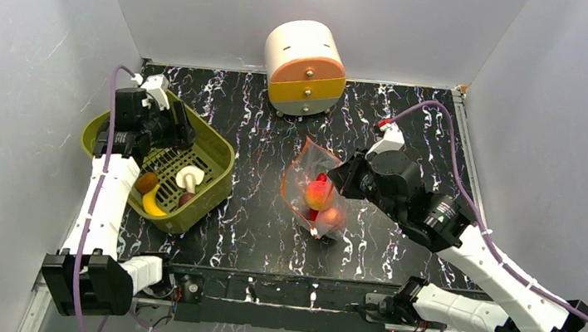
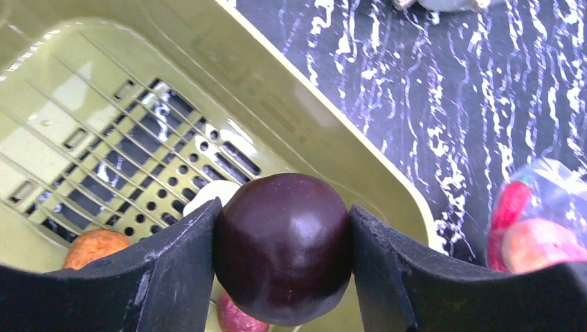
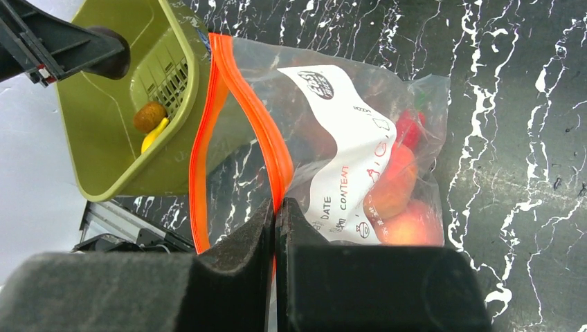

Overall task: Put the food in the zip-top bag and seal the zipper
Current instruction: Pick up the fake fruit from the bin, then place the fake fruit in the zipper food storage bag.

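Observation:
My left gripper (image 2: 282,221) is shut on a dark purple ball (image 2: 282,247) and holds it above the olive-green basket (image 2: 325,149); in the top view this gripper (image 1: 180,130) is over the basket's far side. The clear zip-top bag (image 3: 353,149) stands open mid-table (image 1: 315,189), holding peach-red fruits (image 3: 398,200) and a red piece (image 3: 410,128). My right gripper (image 3: 275,207) is shut on one side of the orange zipper strip (image 3: 259,131), holding the bag's mouth open toward the basket.
The basket (image 1: 216,157) at the left holds a banana (image 1: 153,203), a brown fruit (image 1: 147,182), a white mushroom (image 1: 190,177) and a reddish piece (image 1: 186,199). A white-and-orange round drawer unit (image 1: 305,69) stands at the back. White walls enclose the table.

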`<state>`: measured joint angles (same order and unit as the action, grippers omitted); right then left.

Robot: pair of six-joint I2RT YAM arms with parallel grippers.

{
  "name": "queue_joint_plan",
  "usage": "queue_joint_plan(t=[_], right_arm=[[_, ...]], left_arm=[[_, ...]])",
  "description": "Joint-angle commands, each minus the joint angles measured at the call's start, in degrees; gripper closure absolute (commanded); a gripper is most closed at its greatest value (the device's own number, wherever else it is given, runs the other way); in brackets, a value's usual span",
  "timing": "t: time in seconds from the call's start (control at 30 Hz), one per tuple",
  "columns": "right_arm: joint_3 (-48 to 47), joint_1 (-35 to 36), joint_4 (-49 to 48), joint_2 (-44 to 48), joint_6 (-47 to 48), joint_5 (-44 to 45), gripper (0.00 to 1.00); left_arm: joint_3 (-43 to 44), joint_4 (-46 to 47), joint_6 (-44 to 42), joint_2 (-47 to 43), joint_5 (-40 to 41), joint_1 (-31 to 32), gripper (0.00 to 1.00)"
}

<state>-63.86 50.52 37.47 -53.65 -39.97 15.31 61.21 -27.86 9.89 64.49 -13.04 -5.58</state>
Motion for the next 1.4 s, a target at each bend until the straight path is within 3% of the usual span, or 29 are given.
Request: queue_joint_plan(t=[0.0,0.17,0.63,0.97,1.37], right_arm=[[-0.4,0.1,-4.4,0.0,0.6,1.5,1.00],[-0.5,0.1,-5.7,-1.0,0.7,1.4,1.00],[-0.4,0.1,-10.4,-4.3,0.0,1.0,1.00],[-0.6,0.1,-13.5,-6.5,-0.7,-0.5,1.00],[-0.7,0.2,-14.6,-6.7,-1.2,-1.2,1.00]], left_arm=[[3.2,-2.9,-0.3,-2.2,-8.9,1.3,0.67],[4.1,-2.0,1.4,-4.7,-14.6,2.0,0.69],[0.2,11.9,11.8,-9.7,-35.0,5.2,0.76],[-6.5,26.8,23.5,-12.7,-36.7,8.3,0.76],[-6.6,31.2,25.9,-9.5,-29.5,24.3,0.77]])
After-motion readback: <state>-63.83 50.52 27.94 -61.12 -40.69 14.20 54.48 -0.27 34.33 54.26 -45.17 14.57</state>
